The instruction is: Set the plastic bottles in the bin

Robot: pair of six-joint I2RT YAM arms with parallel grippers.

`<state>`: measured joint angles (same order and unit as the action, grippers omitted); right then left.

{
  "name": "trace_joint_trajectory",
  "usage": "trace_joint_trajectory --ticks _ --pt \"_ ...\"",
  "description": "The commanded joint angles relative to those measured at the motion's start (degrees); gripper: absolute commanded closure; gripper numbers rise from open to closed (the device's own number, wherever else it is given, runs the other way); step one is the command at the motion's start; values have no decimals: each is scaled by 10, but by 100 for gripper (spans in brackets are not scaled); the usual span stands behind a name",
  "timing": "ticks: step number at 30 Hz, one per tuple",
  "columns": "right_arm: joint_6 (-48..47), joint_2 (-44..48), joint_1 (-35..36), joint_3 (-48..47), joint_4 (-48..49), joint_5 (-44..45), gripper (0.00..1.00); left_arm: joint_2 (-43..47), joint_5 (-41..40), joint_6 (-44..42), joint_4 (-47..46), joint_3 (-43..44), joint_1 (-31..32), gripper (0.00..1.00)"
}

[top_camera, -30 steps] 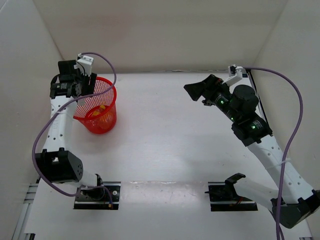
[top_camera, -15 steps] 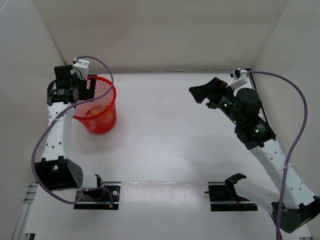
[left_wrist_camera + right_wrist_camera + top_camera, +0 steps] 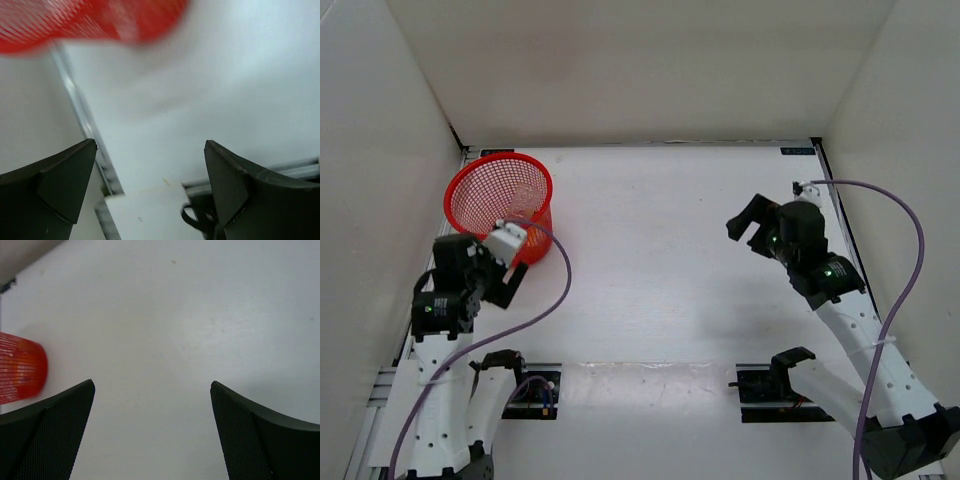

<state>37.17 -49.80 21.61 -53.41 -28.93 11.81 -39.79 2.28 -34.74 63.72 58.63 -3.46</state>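
The red mesh bin (image 3: 498,200) stands at the table's far left; it also shows blurred along the top of the left wrist view (image 3: 90,20) and at the left edge of the right wrist view (image 3: 20,370). A clear plastic bottle and something orange-yellow show through the mesh inside the bin, and my left wrist covers its near side. My left gripper (image 3: 480,275) hangs just in front of the bin, open and empty (image 3: 150,150). My right gripper (image 3: 752,222) is open over bare table at the right, with nothing between its fingers (image 3: 152,384).
White walls close in the table on three sides. A metal rail (image 3: 75,100) runs along the table's left edge. The arm mounts (image 3: 515,385) (image 3: 785,385) sit at the near edge, and purple cables loop beside each arm.
My left gripper opened over the bin, then the arm pulled back toward the near edge. My right arm drew back and lower on the right, still open.
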Motion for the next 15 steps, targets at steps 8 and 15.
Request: trace_joint_trajectory --ticks 8,15 --pt "21 73 -5 88 -24 45 1 153 -144 68 40 -189 0 0" --pt "48 112 -5 122 -30 75 1 155 -139 108 28 -200 -16 0"
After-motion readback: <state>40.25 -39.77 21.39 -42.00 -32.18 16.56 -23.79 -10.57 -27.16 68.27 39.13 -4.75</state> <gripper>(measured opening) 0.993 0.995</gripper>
